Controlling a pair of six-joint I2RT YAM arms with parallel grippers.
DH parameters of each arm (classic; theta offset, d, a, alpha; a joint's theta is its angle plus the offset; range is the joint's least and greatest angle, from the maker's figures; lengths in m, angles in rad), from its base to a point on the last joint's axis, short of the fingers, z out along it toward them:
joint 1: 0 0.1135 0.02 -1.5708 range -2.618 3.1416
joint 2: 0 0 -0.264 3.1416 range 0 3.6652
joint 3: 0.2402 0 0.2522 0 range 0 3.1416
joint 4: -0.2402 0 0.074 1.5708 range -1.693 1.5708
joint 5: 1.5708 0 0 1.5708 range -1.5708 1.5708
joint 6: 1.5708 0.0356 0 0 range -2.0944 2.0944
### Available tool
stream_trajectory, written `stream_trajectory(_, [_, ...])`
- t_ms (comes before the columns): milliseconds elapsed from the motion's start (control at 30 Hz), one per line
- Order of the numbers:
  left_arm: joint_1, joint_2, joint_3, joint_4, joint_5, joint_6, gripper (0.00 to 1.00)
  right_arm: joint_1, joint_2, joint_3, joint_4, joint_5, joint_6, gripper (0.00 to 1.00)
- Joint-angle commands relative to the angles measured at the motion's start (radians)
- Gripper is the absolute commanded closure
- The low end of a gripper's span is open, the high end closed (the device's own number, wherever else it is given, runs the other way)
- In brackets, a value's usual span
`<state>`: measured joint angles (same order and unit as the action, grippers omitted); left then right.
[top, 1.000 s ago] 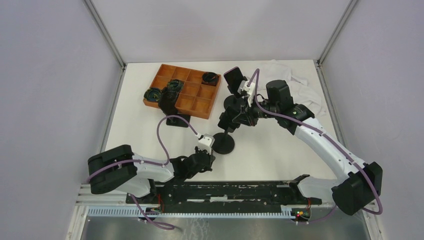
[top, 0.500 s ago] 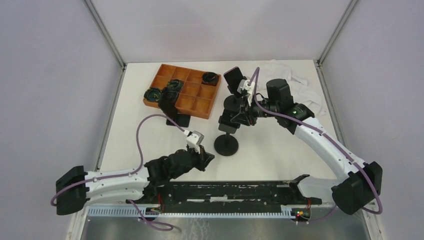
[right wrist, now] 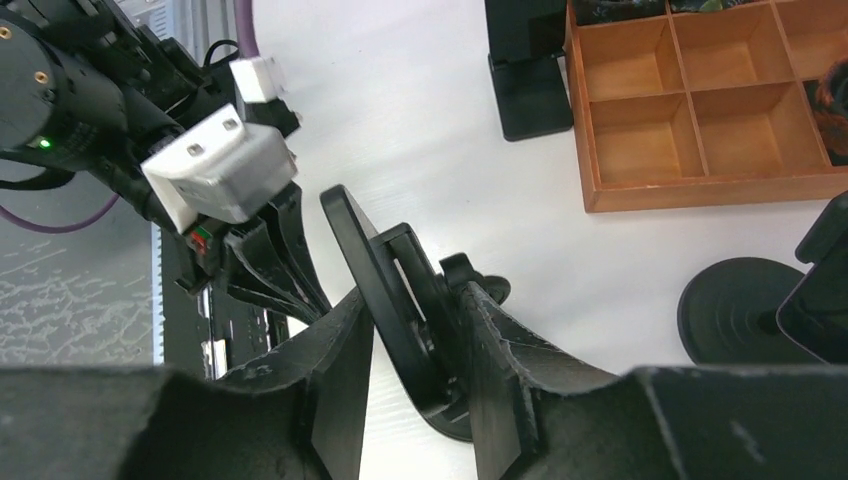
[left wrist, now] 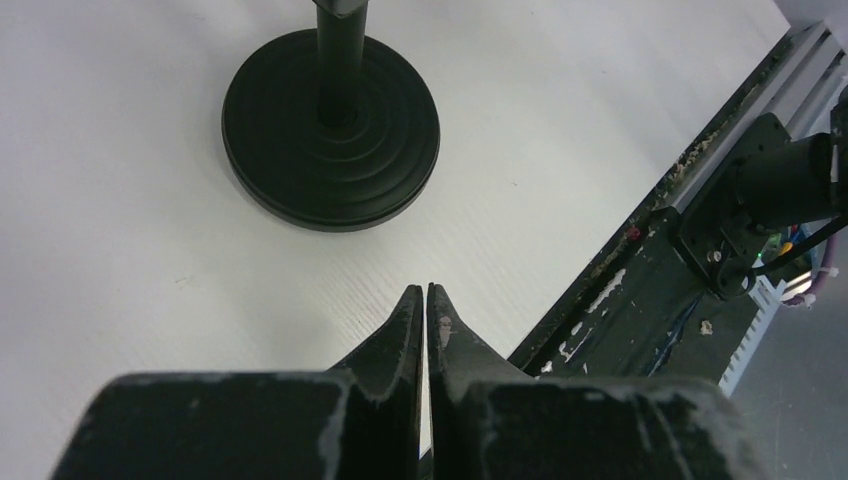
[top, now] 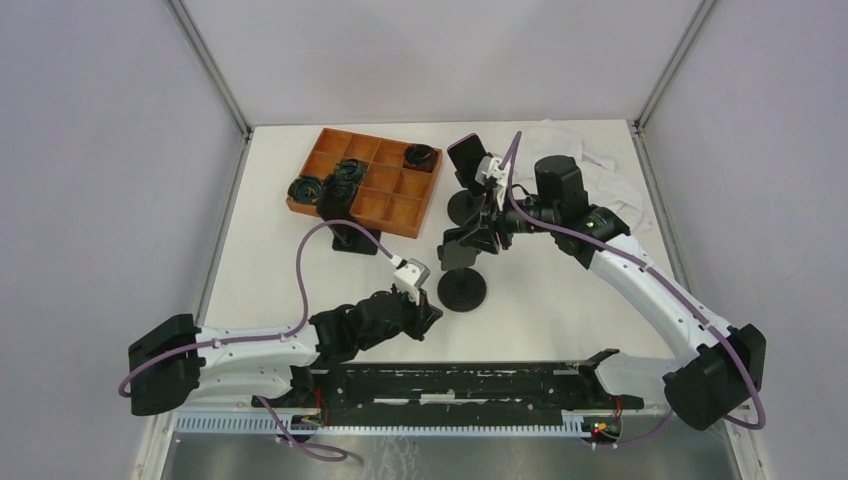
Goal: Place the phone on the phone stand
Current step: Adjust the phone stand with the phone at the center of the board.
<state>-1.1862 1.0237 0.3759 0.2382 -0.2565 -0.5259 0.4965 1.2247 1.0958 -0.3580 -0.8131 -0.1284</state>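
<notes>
While the left claw (left wrist: 426,300) is pinched fully closed on nothing, low over the white surface (left wrist: 120,220) and just beside the phone stand (left wrist: 330,130) and its round base, the right claw (right wrist: 412,300) sits partly spread around that stand's head plate. Can't tell if it's actually gripping. What looks like the phone (top: 467,155) is propped tilted further back, right of the orange tray (top: 385,205), but that's hard to confirm.
</notes>
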Motion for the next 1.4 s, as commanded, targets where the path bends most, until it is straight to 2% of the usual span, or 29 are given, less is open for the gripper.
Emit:
stream_trajectory(0, [0.001,0.047,0.058,0.095,0.028,0.050,0.92,-0.002,-0.040,0.030,0.056,-0.046,-0.015,0.55])
stream_trajectory(133, [0.002,0.030,0.055,0.092,0.029,0.056,0.92,-0.003,-0.062,0.014,0.047,-0.051,-0.045,0.41])
stream_trajectory(267, [0.002,-0.007,0.042,0.074,0.022,0.058,0.92,-0.006,-0.094,-0.007,0.038,-0.050,-0.075,0.32])
stream_trajectory(400, [0.003,-0.032,0.029,0.068,0.022,0.058,0.92,-0.020,-0.113,-0.015,0.032,-0.053,-0.089,0.29])
stream_trajectory(533, [0.002,-0.027,0.005,0.110,0.020,0.054,0.92,-0.033,-0.116,-0.030,0.048,-0.055,-0.080,0.31])
stream_trajectory(767, [0.013,0.087,-0.004,0.278,0.032,0.066,0.93,-0.038,-0.095,-0.050,0.071,-0.042,-0.059,0.42])
stream_trajectory(1200, [0.166,0.419,-0.011,0.585,0.166,0.019,0.98,-0.041,-0.102,-0.077,0.086,-0.043,-0.051,0.86])
stream_trajectory(1367, [0.199,0.517,0.005,0.623,0.214,0.011,0.98,-0.051,-0.104,-0.077,0.097,-0.045,-0.031,0.97])
